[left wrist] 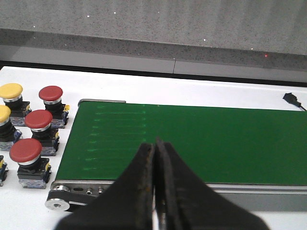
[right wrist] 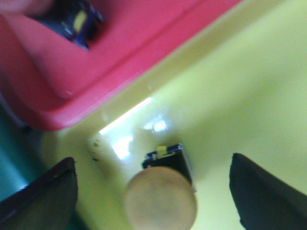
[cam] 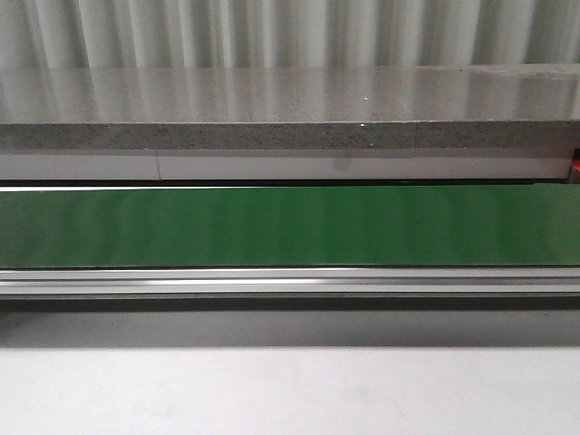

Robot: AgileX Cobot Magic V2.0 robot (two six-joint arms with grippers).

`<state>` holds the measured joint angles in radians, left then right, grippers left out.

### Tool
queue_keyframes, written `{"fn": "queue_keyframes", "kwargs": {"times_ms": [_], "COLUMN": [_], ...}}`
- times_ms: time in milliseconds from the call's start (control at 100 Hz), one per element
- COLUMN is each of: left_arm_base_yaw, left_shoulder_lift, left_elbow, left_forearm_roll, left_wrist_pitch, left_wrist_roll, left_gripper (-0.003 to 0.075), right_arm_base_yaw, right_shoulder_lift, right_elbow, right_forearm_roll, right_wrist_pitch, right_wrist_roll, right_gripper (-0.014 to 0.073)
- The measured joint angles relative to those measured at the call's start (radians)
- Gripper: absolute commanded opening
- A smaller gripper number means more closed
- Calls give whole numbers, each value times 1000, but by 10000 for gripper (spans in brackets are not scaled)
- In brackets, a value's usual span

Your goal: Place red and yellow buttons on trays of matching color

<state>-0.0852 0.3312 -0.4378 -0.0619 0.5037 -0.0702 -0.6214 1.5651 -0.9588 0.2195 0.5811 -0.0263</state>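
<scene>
Yellow button (right wrist: 160,203) on yellow tray (right wrist: 249,100), lower centre; right tool (right wrist: 153,191) apart: lift straight. Left tool (left wrist: 156,184) together.

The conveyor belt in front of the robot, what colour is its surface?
The conveyor belt is plain green, shown best in the front view.
</scene>
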Motion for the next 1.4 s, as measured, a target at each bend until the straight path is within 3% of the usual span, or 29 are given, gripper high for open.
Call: {"fn": "queue_keyframes", "kwargs": {"times_ms": [260,540,730,850,1040,1130,1400], "left_arm_base_yaw": [0,0,0,0,0,0,0], "left_shoulder_lift": [0,0,0,0,0,0,0], "left_elbow": [0,0,0,0,0,0,0], "left_forearm_roll": [0,0,0,0,0,0,0], "left_wrist_pitch": [0,0,0,0,0,0,-20], "left_wrist_roll": [0,0,0,0,0,0,0], "left_gripper": [-20,-20,-20,-20,-20,-20,-19], "right_arm_base_yaw": [93,361,503,550,562,562,562], "right_shoulder_lift": [-247,-468,-590,-651,-713,-717,-717], "right_elbow": [0,8,99,162,203,206,206], "right_forearm_roll": [11,17,17,17,17,17,17], "right_wrist_pitch": [-4,-8,-4,3,15,25,42], "right_wrist_roll": [-16,-120,-157,-160,-161,-161,-161], "right_gripper": [643,643,628,496,82,-64,-67]}}
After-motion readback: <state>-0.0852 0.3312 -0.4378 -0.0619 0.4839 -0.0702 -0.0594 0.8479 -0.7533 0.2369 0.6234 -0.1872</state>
